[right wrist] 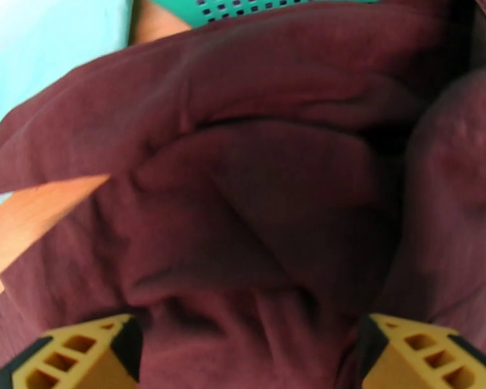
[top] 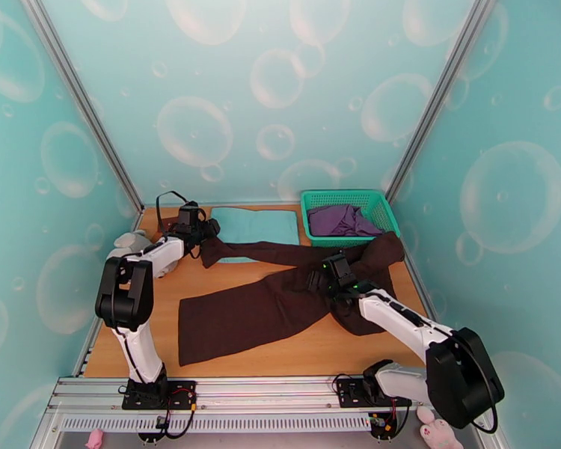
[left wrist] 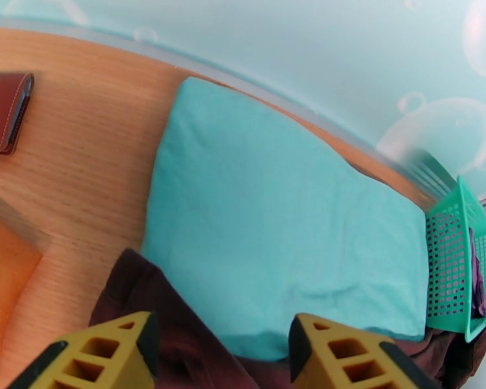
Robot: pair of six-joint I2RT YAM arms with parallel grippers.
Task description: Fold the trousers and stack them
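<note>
The dark brown trousers (top: pixel 280 302) lie spread on the table (top: pixel 310 355), the waist bunched at the right beside the green basket (top: pixel 308 211) and two legs running left. The left tool (top: pixel 206 235) hovers over the end of the far leg, which overlaps the near edge of the teal cloth (top: pixel 254 222); its fingers (left wrist: pixel 123 345) stand partly apart, with nothing pinched. The right tool (top: pixel 331 278) sits low over the rumpled seat of the trousers, its fingers (right wrist: pixel 100 345) spread wide above the folds.
</note>
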